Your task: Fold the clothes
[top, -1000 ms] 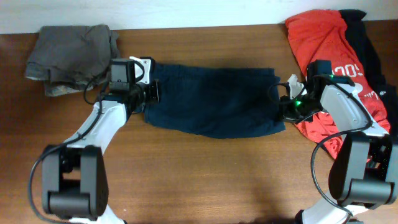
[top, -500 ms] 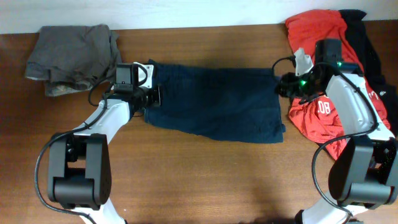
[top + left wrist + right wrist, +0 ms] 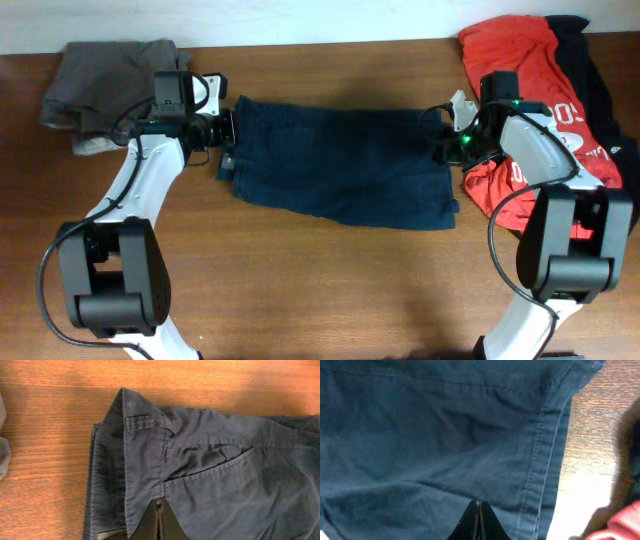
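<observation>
Status: navy shorts (image 3: 340, 170) lie flat mid-table (image 3: 320, 290), waistband toward left arm, leg hems toward right arm. Left gripper (image 3: 226, 140) is closed tight, hovering above the folded-over waistband edge. Right gripper (image 3: 445, 150) is closed tight, hovering above cloth just inside the hem. Grey-brown garment (image 3: 110, 80) is bunched at back-left. Red jersey (image 3: 510, 50) and black garment (image 3: 590, 70) are at back-right.

red jersey (image 3: 510, 50) lettering part-hidden behind right arm (image 3: 535, 150), black garment (image 3: 590, 70) cut at frame edge, navy shorts (image 3: 210, 475) overrunning both wrist views
</observation>
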You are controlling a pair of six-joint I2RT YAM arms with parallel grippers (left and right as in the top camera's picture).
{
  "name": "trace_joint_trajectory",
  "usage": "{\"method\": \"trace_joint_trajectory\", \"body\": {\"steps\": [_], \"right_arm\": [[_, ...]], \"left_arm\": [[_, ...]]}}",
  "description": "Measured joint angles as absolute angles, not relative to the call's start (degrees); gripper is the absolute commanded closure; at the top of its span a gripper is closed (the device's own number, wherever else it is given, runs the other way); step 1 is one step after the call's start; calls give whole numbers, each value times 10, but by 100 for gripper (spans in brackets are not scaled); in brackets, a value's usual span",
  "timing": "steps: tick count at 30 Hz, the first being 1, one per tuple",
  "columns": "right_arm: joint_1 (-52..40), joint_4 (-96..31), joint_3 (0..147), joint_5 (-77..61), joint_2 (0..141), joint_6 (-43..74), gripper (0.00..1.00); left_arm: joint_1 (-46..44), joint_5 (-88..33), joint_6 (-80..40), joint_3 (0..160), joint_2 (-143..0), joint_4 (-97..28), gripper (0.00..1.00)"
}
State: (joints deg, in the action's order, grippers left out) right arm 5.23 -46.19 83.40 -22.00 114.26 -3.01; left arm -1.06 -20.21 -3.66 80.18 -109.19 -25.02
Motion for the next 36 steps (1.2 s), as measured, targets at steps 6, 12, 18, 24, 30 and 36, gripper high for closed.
{"method": "trace_joint_trajectory", "body": {"steps": [6, 12, 18, 24, 30, 36], "right_arm": [[52, -444, 834, -220, 1168, -29, 96], [52, -443, 834, -213, 1197, -27, 96], [52, -443, 834, -204, 1207, -25, 96], [52, -443, 834, -204, 1207, -25, 96], [52, -443, 834, -204, 1207, -23, 96], [52, -443, 834, -204, 1207, -23, 96]], "left_arm": [[-5, -215, -1, 802, -1092, -260, 48], [1, -221, 40, 802, -1092, -270, 39], [15, -222, 67, 802, -1092, -273, 26], [28, -237, 97, 802, -1102, -270, 25], [27, -255, 125, 802, -1141, -268, 25], [27, -258, 142, 802, -1164, -267, 24]]}}
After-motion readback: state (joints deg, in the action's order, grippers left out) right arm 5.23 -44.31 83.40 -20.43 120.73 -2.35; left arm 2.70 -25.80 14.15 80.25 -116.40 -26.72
